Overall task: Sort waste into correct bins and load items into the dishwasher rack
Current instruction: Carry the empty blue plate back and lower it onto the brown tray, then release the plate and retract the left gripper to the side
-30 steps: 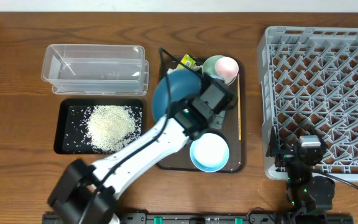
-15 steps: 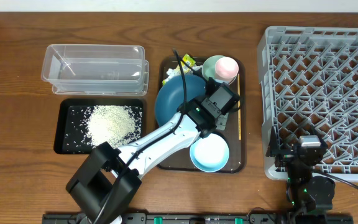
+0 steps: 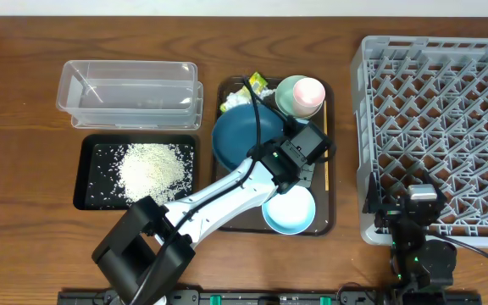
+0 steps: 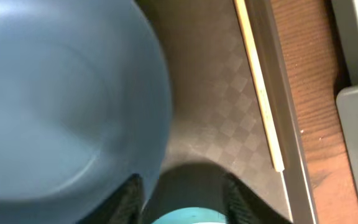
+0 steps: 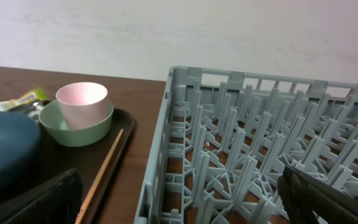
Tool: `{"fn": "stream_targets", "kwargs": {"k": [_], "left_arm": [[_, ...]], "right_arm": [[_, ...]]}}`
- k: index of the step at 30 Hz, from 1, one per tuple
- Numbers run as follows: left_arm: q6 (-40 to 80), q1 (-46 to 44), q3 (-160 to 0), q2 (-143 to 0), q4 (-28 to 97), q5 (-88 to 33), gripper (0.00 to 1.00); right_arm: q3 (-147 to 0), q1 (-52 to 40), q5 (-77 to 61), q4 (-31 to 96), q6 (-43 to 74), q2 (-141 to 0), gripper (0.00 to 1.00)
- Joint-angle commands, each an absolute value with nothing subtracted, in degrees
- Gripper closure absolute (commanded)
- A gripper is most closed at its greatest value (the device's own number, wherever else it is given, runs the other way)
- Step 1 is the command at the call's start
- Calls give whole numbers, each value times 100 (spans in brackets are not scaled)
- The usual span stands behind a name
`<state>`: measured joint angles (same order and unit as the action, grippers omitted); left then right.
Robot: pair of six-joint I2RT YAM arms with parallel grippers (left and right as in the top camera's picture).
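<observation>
Over the dark brown serving tray (image 3: 227, 216) at the table's centre, the left gripper (image 4: 182, 194) hovers low with its fingers (image 4: 129, 198) spread apart and nothing between them. It sits just off the right rim of the dark-blue plate (image 4: 61, 106), with the light-blue bowl (image 3: 289, 210) directly beneath. A wooden chopstick (image 4: 260, 93) lies along the tray's right side. The mint-green bowl (image 3: 288, 91), with the pink cup (image 3: 309, 91) standing in it, sits at the tray's far end beside the snack wrapper (image 3: 255, 83) and the paper scrap (image 3: 227, 102). The rice (image 3: 151, 169) lies heaped in the black tray (image 3: 85, 174), the clear tub (image 3: 130, 93) looks empty, and the dishwasher rack (image 3: 443, 127) holds no dishes. The right gripper (image 3: 417, 203) rests at the rack's near edge, its fingers wide. The rice part of the sorting looks unfinished, and the arm appears to be lining up its next pick. That calls for settling on one rim, plate or bowl, and closing squarely on it clear of the chopstick. Compared with a second ago, the left gripper has slid right, off the plate; the plate now lies slightly lower on the tray, exposing the paper scrap.
</observation>
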<state>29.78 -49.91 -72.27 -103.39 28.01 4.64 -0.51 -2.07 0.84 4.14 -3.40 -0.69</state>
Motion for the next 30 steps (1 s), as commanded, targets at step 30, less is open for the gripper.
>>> {"fn": "stream_targets", "kwargs": {"k": [30], "left_arm": [[2974,143,-7234,-6012,6283,1717,14]], "right_arm": [[-32,-178,38,429,-392,-38,1]]}}
